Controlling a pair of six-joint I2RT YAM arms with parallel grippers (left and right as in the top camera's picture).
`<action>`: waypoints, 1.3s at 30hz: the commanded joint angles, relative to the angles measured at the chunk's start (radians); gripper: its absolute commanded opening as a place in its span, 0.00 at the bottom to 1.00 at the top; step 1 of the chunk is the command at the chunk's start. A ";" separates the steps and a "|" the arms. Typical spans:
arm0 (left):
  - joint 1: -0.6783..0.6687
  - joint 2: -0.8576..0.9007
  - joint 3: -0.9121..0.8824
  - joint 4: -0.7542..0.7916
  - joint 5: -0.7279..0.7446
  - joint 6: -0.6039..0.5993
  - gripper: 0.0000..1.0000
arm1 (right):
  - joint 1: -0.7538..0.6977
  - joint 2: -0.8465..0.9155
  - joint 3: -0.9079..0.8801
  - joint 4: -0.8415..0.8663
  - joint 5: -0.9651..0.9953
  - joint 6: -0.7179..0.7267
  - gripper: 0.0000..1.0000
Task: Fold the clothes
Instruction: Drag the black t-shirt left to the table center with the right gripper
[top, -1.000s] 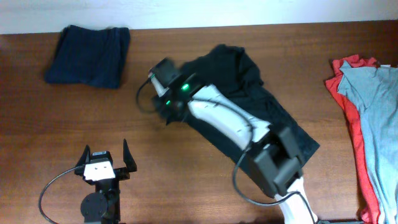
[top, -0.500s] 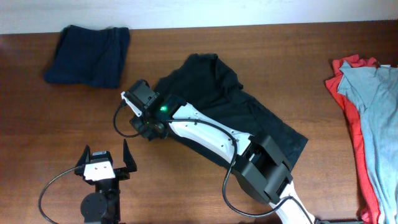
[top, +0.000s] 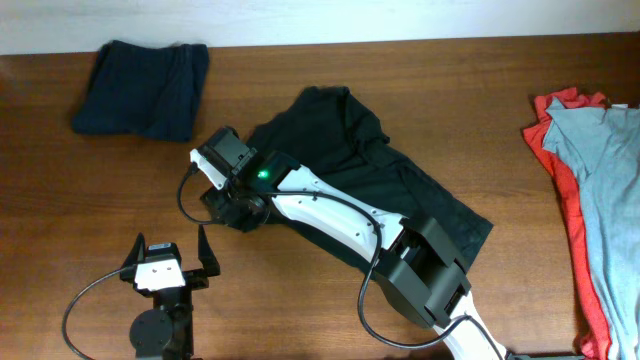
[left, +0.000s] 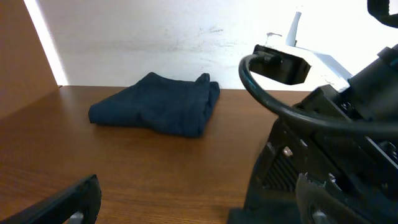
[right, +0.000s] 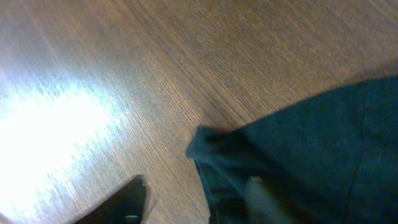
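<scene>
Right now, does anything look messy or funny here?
Yes. The black T-shirt lies crumpled and crooked, with one corner bunched up, while the navy garment sits neatly folded.

A wooden table (top: 80, 190) seen from above. A black T-shirt (top: 400, 185) lies rumpled at the centre. The right arm (top: 340, 215), white and black, reaches across it from the lower right, with the right gripper (top: 228, 208) at the shirt's left edge. The left gripper (top: 170, 245) sits lower left, fingers spread wide. A folded navy garment (top: 145, 88) lies upper left. A grey-blue garment (top: 610, 180) overlaps a red garment (top: 560, 185) at the right edge.
</scene>
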 joint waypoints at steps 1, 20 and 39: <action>-0.003 -0.005 -0.002 -0.004 0.003 0.019 0.99 | -0.003 -0.031 0.012 -0.003 -0.016 -0.047 0.68; -0.003 -0.005 -0.002 -0.004 0.003 0.019 0.99 | -0.100 -0.099 -0.128 -0.166 -0.017 0.011 0.04; -0.003 -0.005 -0.002 -0.004 0.003 0.019 0.99 | -0.054 -0.079 -0.291 0.061 -0.020 0.076 0.04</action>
